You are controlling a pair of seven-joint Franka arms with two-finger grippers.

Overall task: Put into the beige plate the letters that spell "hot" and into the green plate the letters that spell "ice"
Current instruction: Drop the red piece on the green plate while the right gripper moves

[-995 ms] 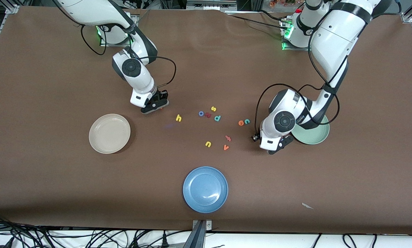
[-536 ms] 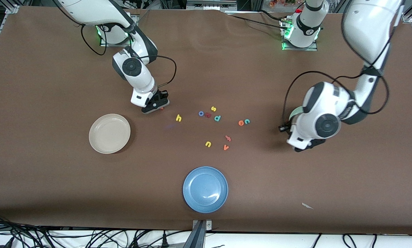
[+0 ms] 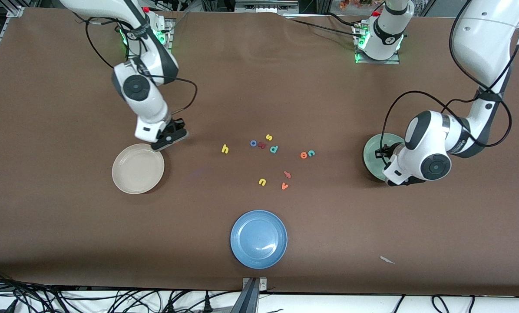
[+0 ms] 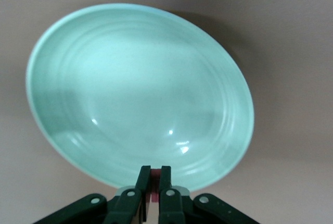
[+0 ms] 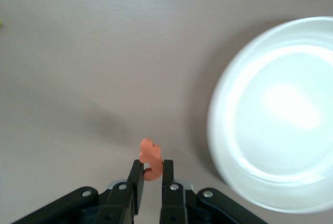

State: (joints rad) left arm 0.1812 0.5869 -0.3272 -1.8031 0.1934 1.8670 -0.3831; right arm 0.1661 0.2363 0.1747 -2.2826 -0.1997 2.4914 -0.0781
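My right gripper hangs just beside the beige plate, shut on the orange hooked "t"; the plate's rim lies close by the fingertips. My left gripper is over the edge of the green plate, shut on the dark red "i". Both plates are bare inside, as the green plate shows. On the table's middle lie yellow "h", blue "o", orange "e" and teal "c".
Among the letters lie a chunky dark red letter, yellow "s", teal "p", yellow "u", orange "v" and a salmon letter. A blue plate sits nearest the front camera.
The left arm has swung from beside the letters toward its own end of the table, bringing its gripper over the edge of the green plate. The right gripper has carried the orange letter over to the beige plate.
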